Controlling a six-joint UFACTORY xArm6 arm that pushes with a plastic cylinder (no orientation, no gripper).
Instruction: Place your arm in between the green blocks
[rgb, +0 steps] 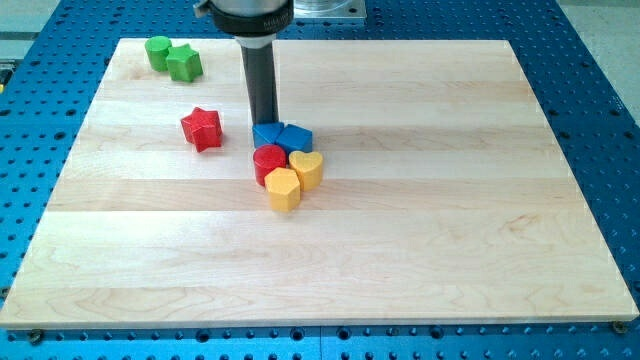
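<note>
Two green blocks sit at the view's top left: a green round block (157, 51) and a green star block (184, 64), touching each other. My tip (265, 122) is at the end of the dark rod, right behind the blue blocks near the board's middle, far to the right and below the green blocks. The tip touches or nearly touches the left blue block (266, 135).
A red star block (202, 128) lies left of my tip. A cluster sits under the tip: a second blue block (296, 137), a red round block (268, 161), a yellow heart block (306, 168) and a yellow block (283, 189). The wooden board (450, 200) lies on a blue perforated table.
</note>
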